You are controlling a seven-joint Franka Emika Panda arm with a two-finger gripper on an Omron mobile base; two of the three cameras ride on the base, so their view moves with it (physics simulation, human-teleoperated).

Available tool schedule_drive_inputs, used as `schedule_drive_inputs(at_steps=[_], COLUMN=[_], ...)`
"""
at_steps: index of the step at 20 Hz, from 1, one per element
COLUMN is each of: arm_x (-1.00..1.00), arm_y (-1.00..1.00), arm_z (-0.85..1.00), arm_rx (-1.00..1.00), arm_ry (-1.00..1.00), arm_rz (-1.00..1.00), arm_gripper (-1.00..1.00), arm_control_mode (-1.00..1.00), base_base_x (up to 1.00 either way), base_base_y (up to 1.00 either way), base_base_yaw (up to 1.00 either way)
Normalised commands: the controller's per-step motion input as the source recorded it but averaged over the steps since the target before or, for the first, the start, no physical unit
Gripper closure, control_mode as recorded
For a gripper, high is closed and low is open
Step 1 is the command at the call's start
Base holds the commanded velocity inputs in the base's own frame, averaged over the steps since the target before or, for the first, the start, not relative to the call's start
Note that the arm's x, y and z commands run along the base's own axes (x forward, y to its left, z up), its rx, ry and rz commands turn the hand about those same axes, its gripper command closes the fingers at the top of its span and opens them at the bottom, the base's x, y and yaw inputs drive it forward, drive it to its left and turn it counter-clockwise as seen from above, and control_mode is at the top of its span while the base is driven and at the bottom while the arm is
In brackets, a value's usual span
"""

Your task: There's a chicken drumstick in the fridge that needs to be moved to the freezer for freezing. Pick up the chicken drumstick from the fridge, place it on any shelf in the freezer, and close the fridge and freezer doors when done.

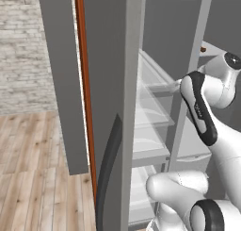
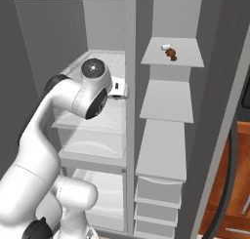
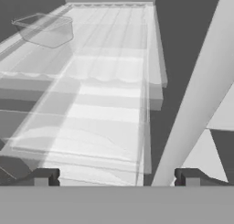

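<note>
Resting on the top freezer shelf, the chicken drumstick is sitting delivered; the gripper (spread wide, empty) is facing both doors, yet unclosed.

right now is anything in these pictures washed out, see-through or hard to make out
Hand view: the clear glass shelves overlap into pale bands with soft edges. Left base view: the same shelves look faint, and the chicken drumstick is just a speck. Right base view: the drumstick reads clearly on the flat-lit freezer shelf.
</note>
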Motion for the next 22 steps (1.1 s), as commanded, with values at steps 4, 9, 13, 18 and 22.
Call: schedule_drive_inputs(at_steps=[4,9,13,18,22], arm_x=[-0.11,-0.62,-0.24,0.0,0.0], arm_y=[0.07,0.0,0.0,0.0,0.0], arm_z=[0.04,0.0,0.0,0.0,0.0], arm_rx=[0.0,0.0,0.0,0.0,0.0], arm_ry=[0.0,-0.04,-0.02,0.0,0.0], arm_rz=[0.0,0.0,-0.02,0.0,0.0], arm_gripper=[-1.0,-1.0,-1.0,-1.0,-1.0], arm_control_mode=[-1.0,-1.0,1.0,1.0,1.0], base_base_x=[0.0,0.0,-0.22,-0.26,-0.04], base_base_y=[0.0,0.0,0.0,0.0,0.07], base_base_yaw=[0.0,0.0,-0.02,-0.03,-0.02])
